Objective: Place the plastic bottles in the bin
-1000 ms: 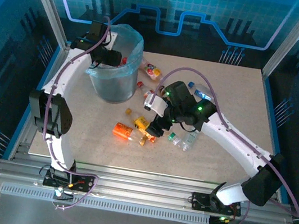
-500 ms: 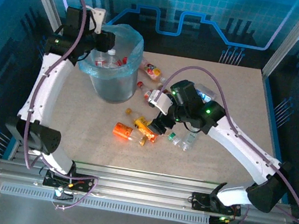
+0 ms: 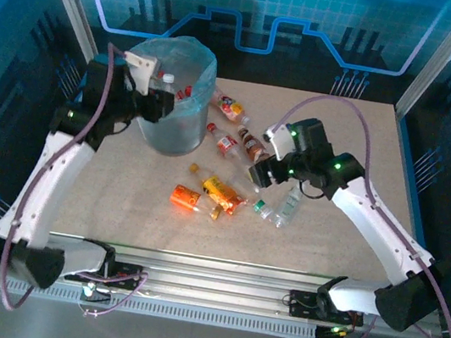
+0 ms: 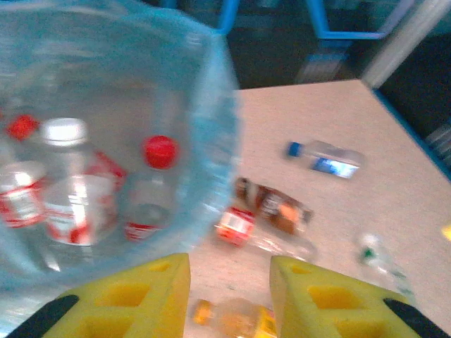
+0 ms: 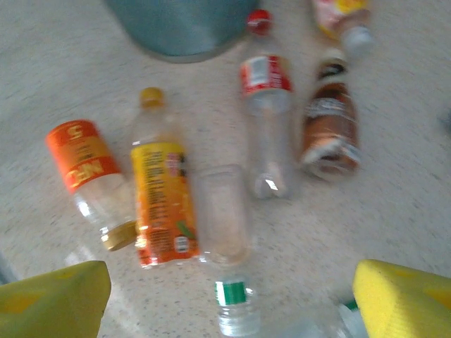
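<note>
**A:** so where are the plastic bottles at?

**B:** split up. A few are inside the bin, the grey bucket with the light-blue bag at the far left of the tabletop. On the left wrist cam I can make out a white-capped bottle and a red-capped bottle in there, both with red labels. The rest lie loose on the tabletop, right of the bin and nearer. A red-label bottle and a brown-label bottle lie side by side just right of it. Another bottle lies by its far-right side. An orange-label bottle and a yellow-label bottle are closer to the near edge, with a green-capped bottle to their right. A blue-capped bottle lies on its own beyond the brown one.

**A:** and the arms?

**B:** left end effector is just beside the bin's near rim, yellow pads a narrow gap apart with nothing between them. The right end effector hangs over the loose bottles, pads spread wide, nothing held.
</note>
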Controlling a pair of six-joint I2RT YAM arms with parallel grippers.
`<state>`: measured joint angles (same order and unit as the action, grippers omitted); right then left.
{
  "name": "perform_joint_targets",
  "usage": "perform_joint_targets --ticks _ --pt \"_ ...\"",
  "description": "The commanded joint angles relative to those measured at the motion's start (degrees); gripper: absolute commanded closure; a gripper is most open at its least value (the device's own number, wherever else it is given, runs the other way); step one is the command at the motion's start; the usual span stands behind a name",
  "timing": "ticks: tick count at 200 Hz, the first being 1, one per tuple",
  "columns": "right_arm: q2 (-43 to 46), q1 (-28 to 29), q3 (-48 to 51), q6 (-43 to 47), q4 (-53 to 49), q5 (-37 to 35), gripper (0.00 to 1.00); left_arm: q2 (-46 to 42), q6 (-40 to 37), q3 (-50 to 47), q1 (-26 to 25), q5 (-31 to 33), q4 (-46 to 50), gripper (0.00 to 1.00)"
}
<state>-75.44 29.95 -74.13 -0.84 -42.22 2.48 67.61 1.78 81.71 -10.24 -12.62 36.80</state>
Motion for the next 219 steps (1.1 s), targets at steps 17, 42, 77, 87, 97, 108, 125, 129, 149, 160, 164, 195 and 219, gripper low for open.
perform_joint_targets --ticks 17,42,77,87,97,108,125,129,149,160,164,195,219 --pt "0.3 -8.8 2.0 -9.3 0.3 0.4 0.1 -6.1 -8.3 -9.3 -11.9 -5.3 -3.5 0.6" --pt "-2.3 -9.7 2.3 -6.9 1.6 1.7 0.12 -5.4 -6.4 -14.0 -17.6 -6.9 -6.9 0.56" --pt "-9.2 -5.5 0.5 -3.7 4.6 1.4 0.14 -0.9 -1.4 -18.1 -20.9 -5.5 -14.9 0.48" --pt "-12.0 -3.7 -0.8 -2.8 5.2 -0.6 0.15 0.5 0.6 -18.5 -21.0 -4.1 -17.1 0.47" --pt "-15.3 -2.2 -2.4 -1.9 5.6 -2.0 0.15 1.5 2.4 -17.6 -21.0 -1.8 -18.0 0.42" --pt "-19.4 -0.8 -5.1 -1.5 5.4 -2.4 0.16 2.4 5.2 -15.8 -21.0 2.5 -17.9 0.42" --pt "-25.3 1.1 -9.8 -1.7 4.2 -2.9 0.18 2.5 8.1 -13.2 -21.0 7.8 -17.8 0.41" --pt "-26.6 1.5 -11.0 -1.7 3.9 -3.1 0.18 2.4 8.7 -12.8 -20.9 8.8 -17.8 0.41" --pt "-32.6 3.6 -16.6 -1.2 3.2 -5.2 0.19 1.1 9.5 -11.5 -20.9 10.3 -18.0 0.41" --pt "-35.8 4.4 -19.9 -0.9 2.5 -6.4 0.19 0.1 9.2 -10.9 -20.8 10.9 -17.5 0.41" --pt "-37.0 4.6 -21.0 -1.0 2.1 -6.8 0.19 -0.3 9.1 -10.8 -20.8 11.3 -17.3 0.41" --pt "-45.1 5.0 -28.5 -1.3 -1.2 -7.9 0.19 -3.5 7.9 -11.6 -20.7 14.8 -16.2 0.26" --pt "-49.3 5.4 -32.1 -2.2 -2.8 -9.3 0.19 -5.3 6.7 -12.0 -20.6 16.8 -15.0 0.25"
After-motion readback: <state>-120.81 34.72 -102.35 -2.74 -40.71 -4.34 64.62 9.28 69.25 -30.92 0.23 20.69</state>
